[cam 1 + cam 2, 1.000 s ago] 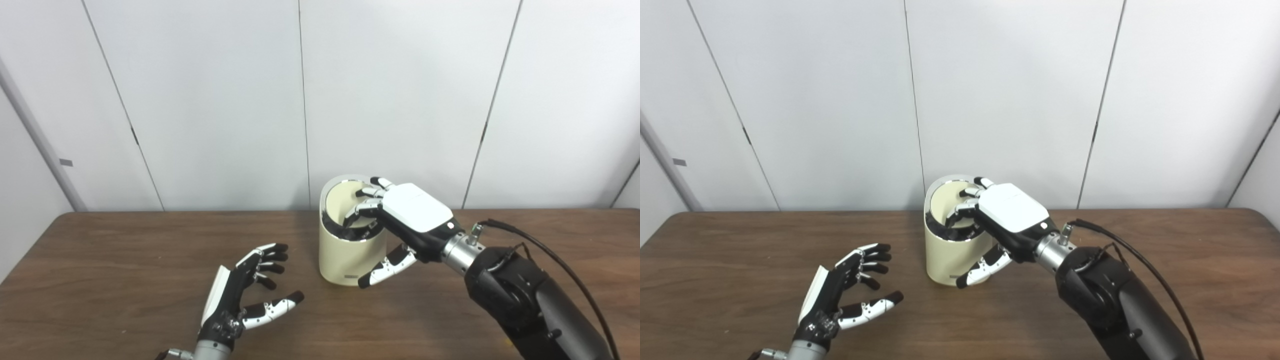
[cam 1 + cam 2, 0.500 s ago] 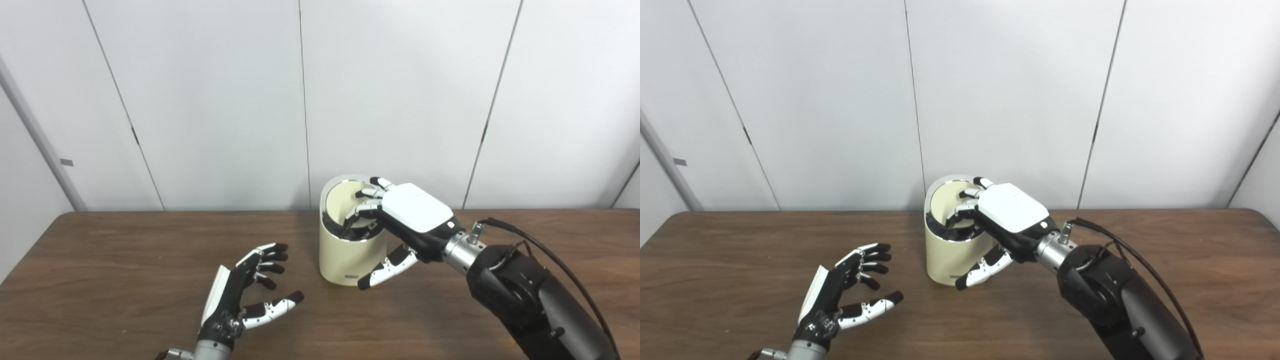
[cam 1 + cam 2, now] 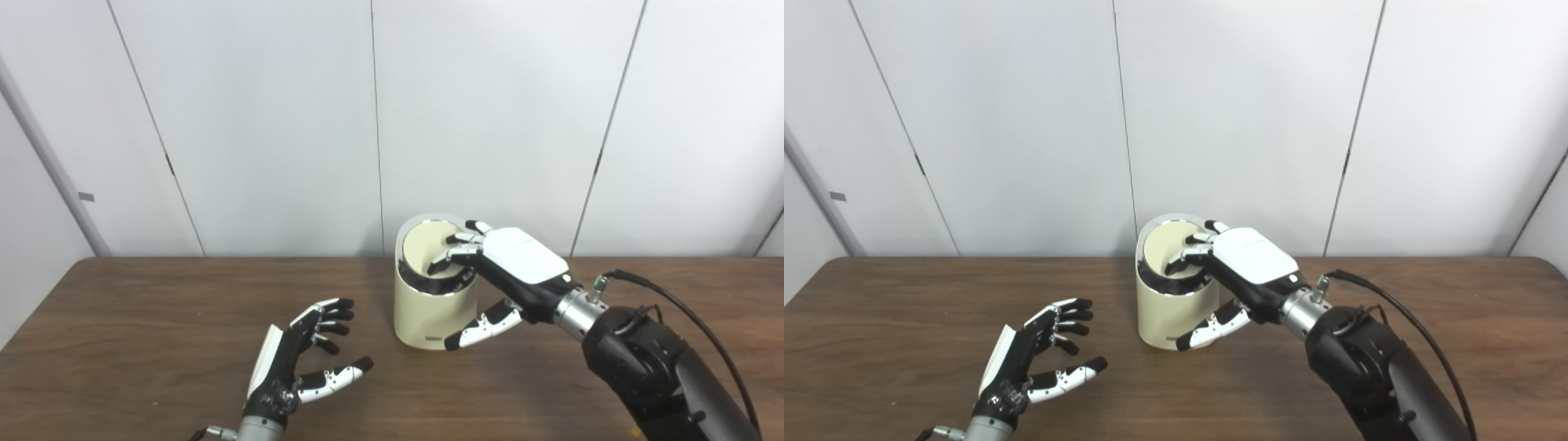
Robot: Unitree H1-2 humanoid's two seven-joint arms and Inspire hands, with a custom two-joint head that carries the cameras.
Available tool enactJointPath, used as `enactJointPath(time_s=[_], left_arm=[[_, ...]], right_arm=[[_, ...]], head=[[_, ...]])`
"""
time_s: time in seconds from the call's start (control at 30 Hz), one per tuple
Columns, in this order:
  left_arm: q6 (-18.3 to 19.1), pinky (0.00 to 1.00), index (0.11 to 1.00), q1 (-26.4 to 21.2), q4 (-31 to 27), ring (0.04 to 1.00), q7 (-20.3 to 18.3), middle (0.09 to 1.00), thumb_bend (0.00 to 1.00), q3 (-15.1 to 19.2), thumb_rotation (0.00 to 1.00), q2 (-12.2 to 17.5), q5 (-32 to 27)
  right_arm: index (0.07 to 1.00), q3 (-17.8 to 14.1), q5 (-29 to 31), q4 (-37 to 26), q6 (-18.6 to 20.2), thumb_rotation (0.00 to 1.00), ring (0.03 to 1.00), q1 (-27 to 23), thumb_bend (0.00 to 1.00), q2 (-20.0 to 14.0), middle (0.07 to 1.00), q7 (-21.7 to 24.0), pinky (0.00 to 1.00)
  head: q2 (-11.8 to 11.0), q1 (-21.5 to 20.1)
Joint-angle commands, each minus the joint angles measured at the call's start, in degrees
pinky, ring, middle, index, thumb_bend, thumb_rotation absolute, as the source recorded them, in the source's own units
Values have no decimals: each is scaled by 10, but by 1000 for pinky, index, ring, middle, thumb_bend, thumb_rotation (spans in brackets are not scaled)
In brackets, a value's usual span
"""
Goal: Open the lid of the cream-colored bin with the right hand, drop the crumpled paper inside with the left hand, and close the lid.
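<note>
Cream bin [image 3: 433, 312] near the table's [image 3: 122, 318] back edge, lid [image 3: 427, 248] tipped up, right hand [image 3: 511, 269] over the rim — fingers on the lid, holding nothing, left hand [image 3: 300, 361] spread wide on bare wood — empty, paper unseen.

Cream bin [image 3: 1167, 312] is sitting mid-table [image 3: 906, 294], lid [image 3: 1168, 242] tilting up toward 12. Right hand [image 3: 1240, 269] is reaching in from 4, fingers [image 3: 1188, 254] resting on lid, thumb alongside bin front. Left hand [image 3: 1032, 361] is idling empty at 8, fingers spread.
</note>
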Motion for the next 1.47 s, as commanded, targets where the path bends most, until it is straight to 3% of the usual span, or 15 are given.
enactJointPath(time_s=[0.0, 0.27, 0.33, 0.5, 0.57, 0.8, 0.9, 1.2, 1.43], left_arm=[[-6, 532, 769, -16, -14, 674, -1, 734, 716, 1, 109, 2, -4], [-4, 532, 771, -14, -19, 668, -3, 734, 718, 1, 118, 1, -4], [-4, 529, 770, -14, -19, 666, -4, 733, 719, 1, 114, 1, -3], [-6, 525, 767, -13, -19, 665, -5, 733, 716, 2, 108, -1, -4], [-7, 526, 766, -13, -19, 673, -5, 733, 717, 2, 112, -1, -4], [-7, 525, 772, -13, -23, 677, -8, 739, 718, 4, 110, 0, -9], [-14, 520, 775, -15, -21, 675, -7, 741, 720, 6, 118, 2, -11], [-29, 521, 785, -19, -13, 671, -9, 742, 715, 4, 77, 4, -16], [-17, 534, 787, -20, -18, 681, -18, 748, 733, 6, 72, 6, -27]], right_arm=[[745, -21, 3, -29, 7, 492, 902, -22, 683, 4, 742, -20, 1000], [763, -45, -28, -48, 20, 558, 931, -12, 613, 31, 761, -60, 935], [758, -52, -24, -46, 19, 556, 916, -10, 621, 34, 760, -68, 869], [759, -75, -5, -49, 26, 421, 882, 9, 640, 37, 772, -75, 773], [779, -85, 8, -44, 22, 422, 855, 20, 659, 38, 796, -83, 750], [873, -129, 125, -11, 14, 297, 872, 67, 730, 45, 910, -91, 753], [892, -142, 161, -4, 15, 337, 862, 92, 753, 43, 911, -94, 738], [925, -156, 188, 14, 21, 438, 847, 148, 800, 52, 912, -116, 679], [921, -155, 208, 21, 15, 388, 843, 171, 789, 64, 910, -130, 681]], head=[[1, 1], [2, 0], [2, 0], [2, 0], [2, -1], [2, -6], [2, -8], [-1, -12], [-1, -18]])
